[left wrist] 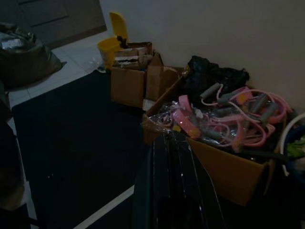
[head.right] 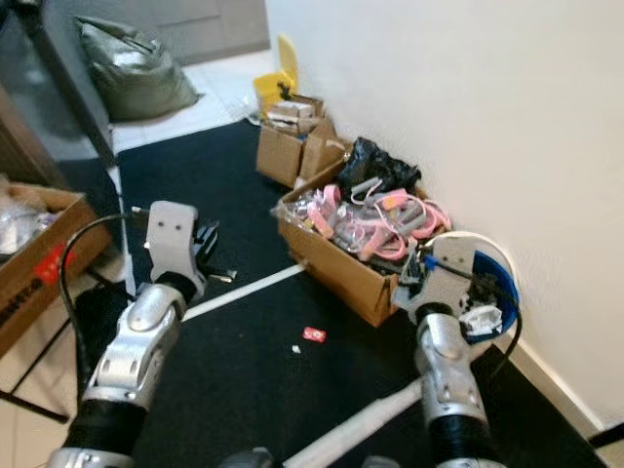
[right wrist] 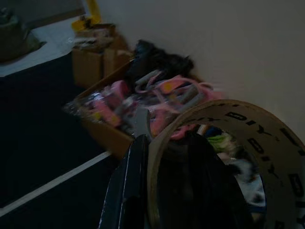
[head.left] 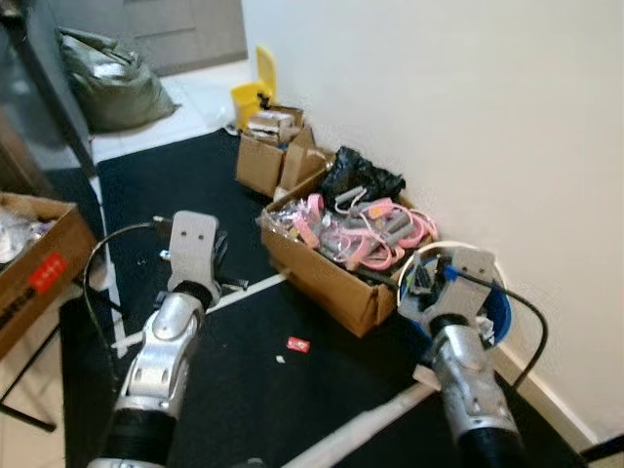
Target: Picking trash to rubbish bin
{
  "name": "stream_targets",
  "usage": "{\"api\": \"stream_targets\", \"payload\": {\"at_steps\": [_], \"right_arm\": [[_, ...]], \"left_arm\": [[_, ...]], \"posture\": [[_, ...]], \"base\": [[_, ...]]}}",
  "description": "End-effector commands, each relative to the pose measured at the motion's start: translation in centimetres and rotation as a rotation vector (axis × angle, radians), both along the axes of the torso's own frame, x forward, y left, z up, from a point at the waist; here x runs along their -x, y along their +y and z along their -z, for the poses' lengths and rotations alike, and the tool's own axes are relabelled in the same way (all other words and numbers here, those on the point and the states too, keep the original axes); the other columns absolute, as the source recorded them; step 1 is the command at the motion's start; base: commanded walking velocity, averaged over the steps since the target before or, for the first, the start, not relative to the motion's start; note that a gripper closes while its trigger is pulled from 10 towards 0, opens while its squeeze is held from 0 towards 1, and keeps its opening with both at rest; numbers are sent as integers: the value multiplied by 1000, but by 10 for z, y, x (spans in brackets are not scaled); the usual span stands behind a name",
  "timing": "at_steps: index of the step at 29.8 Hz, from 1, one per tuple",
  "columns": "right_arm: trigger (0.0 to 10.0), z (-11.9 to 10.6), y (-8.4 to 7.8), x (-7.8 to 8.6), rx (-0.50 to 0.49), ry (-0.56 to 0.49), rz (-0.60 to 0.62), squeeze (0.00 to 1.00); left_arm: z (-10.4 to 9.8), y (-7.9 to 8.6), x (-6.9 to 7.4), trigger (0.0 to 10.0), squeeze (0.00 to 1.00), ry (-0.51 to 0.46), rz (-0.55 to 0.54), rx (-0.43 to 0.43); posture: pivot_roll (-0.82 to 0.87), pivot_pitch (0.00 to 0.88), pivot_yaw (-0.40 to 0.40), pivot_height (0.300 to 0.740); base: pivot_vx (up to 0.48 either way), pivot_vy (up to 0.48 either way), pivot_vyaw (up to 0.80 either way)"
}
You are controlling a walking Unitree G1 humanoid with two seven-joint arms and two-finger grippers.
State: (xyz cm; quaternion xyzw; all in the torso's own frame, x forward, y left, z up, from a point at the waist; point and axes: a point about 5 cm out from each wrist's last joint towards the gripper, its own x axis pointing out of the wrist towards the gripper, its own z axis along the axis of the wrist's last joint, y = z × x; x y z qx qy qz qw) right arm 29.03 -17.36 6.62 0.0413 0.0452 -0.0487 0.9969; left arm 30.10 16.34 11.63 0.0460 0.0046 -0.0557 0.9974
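Left eye view
- Left gripper (head.left: 216, 265): held out over the black mat (head.left: 175, 195); finger spacing cannot be told here.
- Right gripper (head.left: 426, 283): at the rim of the blue rubbish bin (head.left: 499, 314) at the white wall (head.left: 468, 117).
- Trash on floor: a small red scrap (head.left: 298, 343) lies on the mat between the two arms, with a tiny white bit (head.left: 281, 360) near it.
- Nearby: an open cardboard box (head.left: 331, 278) of pink and grey items stands just left of the bin; a black bag (head.left: 359, 175) rests at its far end.

Right eye view
- Far end: two smaller boxes (head.right: 292, 146) and a yellow container (head.right: 278, 78) along the wall; a grey-green sack (head.right: 136, 68) on the pale tiles.
- Left side: another cardboard box with a red label (head.right: 44, 263).

Left wrist view
- Left gripper: the black fingers (left wrist: 174, 191) lie close together, nothing visible between them, pointing toward the box of pink items.

Right wrist view
- Right gripper: one dark finger (right wrist: 128, 186) outside and the other inside a tape roll (right wrist: 228, 143) printed "DIY", open around its wall.
- Bin: its contents, green and white scraps (right wrist: 228, 152), show through the roll's ring.
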Motion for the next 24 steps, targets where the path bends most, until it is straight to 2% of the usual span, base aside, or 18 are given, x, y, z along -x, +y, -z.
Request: {"api": "stream_targets", "payload": {"at_steps": [1, 13, 24], "right_arm": [[10000, 1, -2, 0, 31, 14, -8, 0], [10000, 1, 3, 0, 75, 15, -45, 0], [10000, 0, 4, 0, 85, 8, -52, 0]], "left_arm": [[1, 1, 1, 10000, 0, 8, -2, -6], [1, -1, 2, 10000, 0, 7, -1, -9], [1, 0, 3, 10000, 0, 9, -3, -11]], "posture": [[19, 21, 37, 740], [20, 26, 35, 740], [24, 29, 35, 740]], "base": [[322, 0, 0], [322, 0, 0], [319, 0, 544]]}}
